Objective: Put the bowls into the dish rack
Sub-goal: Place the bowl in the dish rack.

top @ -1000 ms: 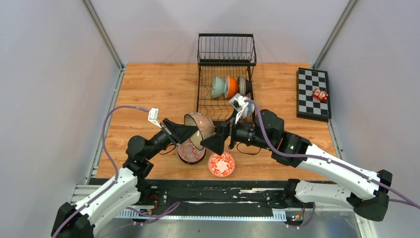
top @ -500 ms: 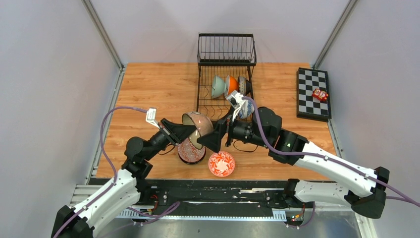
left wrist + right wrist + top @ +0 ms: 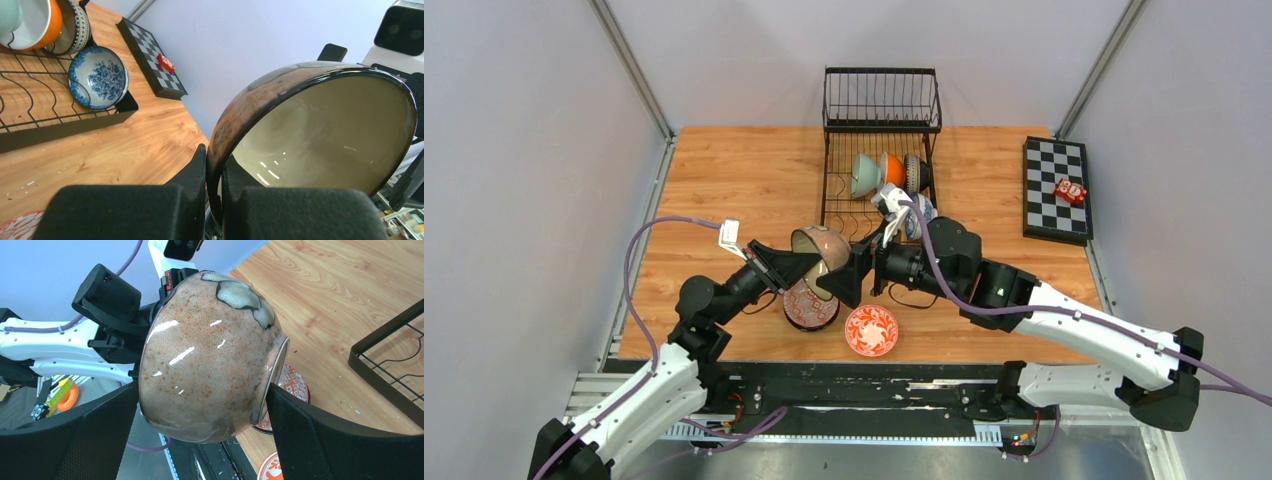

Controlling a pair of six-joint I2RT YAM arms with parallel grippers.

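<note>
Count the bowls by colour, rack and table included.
pale green bowl: 1
orange bowl: 1
dark blue patterned bowl: 1
blue floral bowl: 1
brown speckled bowl: 1
red patterned bowl: 1
orange-red floral bowl: 1
Total: 7

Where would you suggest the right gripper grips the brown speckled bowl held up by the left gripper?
Probably the free rim of the brown speckled bowl, opposite the left gripper, right gripper coming from the outer wall side: one finger inside, one outside. Tipped sideways, its rim is exposed; the glossy round wall looks slippery.
</note>
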